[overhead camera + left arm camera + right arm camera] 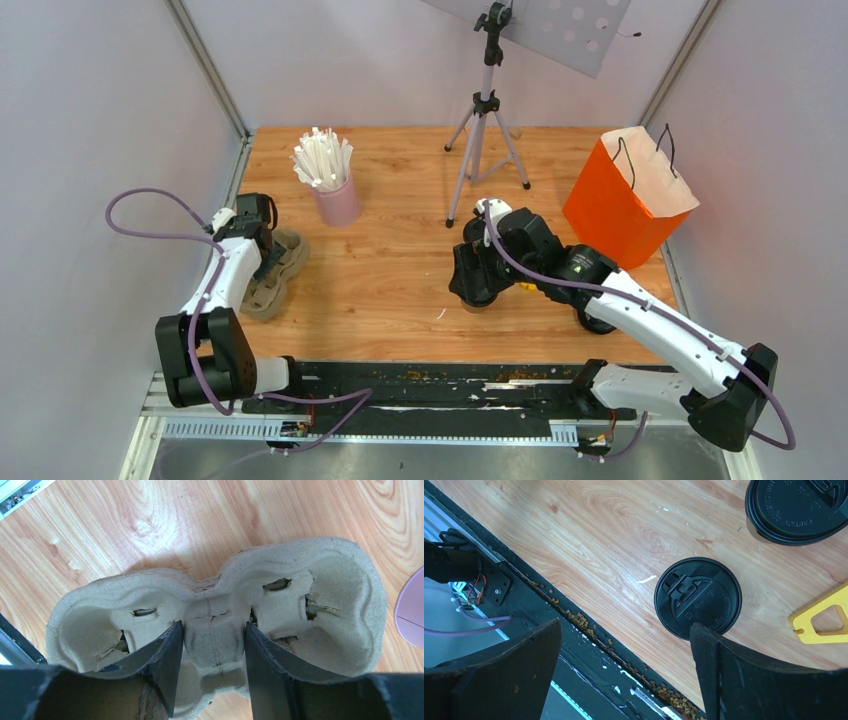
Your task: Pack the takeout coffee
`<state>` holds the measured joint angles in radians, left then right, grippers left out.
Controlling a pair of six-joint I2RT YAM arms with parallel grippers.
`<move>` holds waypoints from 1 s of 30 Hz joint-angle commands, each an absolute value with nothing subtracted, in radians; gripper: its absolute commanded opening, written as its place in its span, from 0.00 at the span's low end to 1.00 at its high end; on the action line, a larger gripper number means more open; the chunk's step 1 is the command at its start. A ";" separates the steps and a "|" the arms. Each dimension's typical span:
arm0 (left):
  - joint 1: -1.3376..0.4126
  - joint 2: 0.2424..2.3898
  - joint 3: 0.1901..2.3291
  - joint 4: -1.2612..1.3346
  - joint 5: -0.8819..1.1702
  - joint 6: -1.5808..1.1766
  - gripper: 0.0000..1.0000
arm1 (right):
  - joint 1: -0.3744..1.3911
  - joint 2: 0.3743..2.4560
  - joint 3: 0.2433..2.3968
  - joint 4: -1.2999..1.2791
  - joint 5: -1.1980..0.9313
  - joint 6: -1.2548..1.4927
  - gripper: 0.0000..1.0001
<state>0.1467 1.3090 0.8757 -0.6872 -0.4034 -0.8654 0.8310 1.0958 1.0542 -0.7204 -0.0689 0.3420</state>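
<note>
The takeout coffee (799, 507) shows in the right wrist view at the top right, a black lid with a sliver of brown cup under its left edge. A second black lid (697, 598) sits further down, just beyond my right fingertip. My right gripper (625, 625) (478, 285) stands wide open over the table, with nothing between its fingers. My left gripper (213, 625) (265, 250) is down on the grey-brown pulp cup tray (330, 575) (285, 270). Its two fingers press either side of the tray's centre ridge.
A pink cup of white sticks (335, 195) (410, 612) stands behind the tray. An orange paper bag (625, 195) stands open at the back right. A tripod (485, 130) occupies the back middle. A yellow tag (821, 622) lies by the lids. Crumbs line the black front rail (574, 617).
</note>
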 commanded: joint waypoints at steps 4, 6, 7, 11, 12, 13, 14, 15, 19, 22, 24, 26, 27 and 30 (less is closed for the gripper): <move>0.158 1.264 0.870 -0.675 -0.424 -0.863 0.50 | 0.838 1.103 1.062 -0.695 -0.052 0.336 0.99; 0.158 1.256 0.872 -0.674 -0.438 -0.856 0.50 | 0.838 1.104 1.058 -0.691 -0.052 0.337 0.99; 0.157 1.253 0.877 -0.678 -0.447 -0.852 0.49 | 0.838 1.108 1.054 -0.689 -0.051 0.337 0.99; 0.158 1.238 0.899 -0.697 -0.464 -0.848 0.49 | 0.837 1.123 1.054 -0.692 -0.051 0.334 0.99; 0.157 1.234 0.904 -0.701 -0.462 -0.846 0.49 | 0.838 1.124 1.053 -0.692 -0.049 0.334 0.99; 0.157 1.229 0.909 -0.702 -0.460 -0.844 0.50 | 0.838 1.125 1.052 -0.690 -0.049 0.334 0.99; 0.158 1.225 0.913 -0.704 -0.457 -0.842 0.50 | 0.838 1.125 1.050 -0.687 -0.049 0.335 0.99; 0.157 1.221 0.918 -0.705 -0.455 -0.840 0.50 | 0.838 1.124 1.049 -0.684 -0.050 0.337 0.99; 0.158 1.210 0.946 -0.728 -0.443 -0.825 0.50 | 0.838 1.127 1.049 -0.680 -0.057 0.339 0.99; 0.158 1.193 0.964 -0.745 -0.442 -0.813 0.50 | 0.838 1.129 1.051 -0.681 -0.061 0.340 0.99; 0.157 1.174 0.967 -0.750 -0.453 -0.809 0.50 | 0.837 1.126 1.052 -0.683 -0.056 0.339 1.00; 0.158 1.155 0.971 -0.755 -0.461 -0.806 0.49 | 0.838 1.123 1.053 -0.683 -0.057 0.340 1.00; 0.157 1.148 0.974 -0.756 -0.461 -0.800 0.49 | 0.838 1.123 1.056 -0.685 -0.057 0.340 1.00; 0.157 1.133 0.993 -0.769 -0.447 -0.776 0.49 | 0.837 1.122 1.074 -0.703 -0.050 0.339 1.00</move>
<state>0.1467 1.1721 0.9371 -0.7517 -0.4286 -0.8127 0.8310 1.1275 1.0458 -0.7197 -0.0612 0.3424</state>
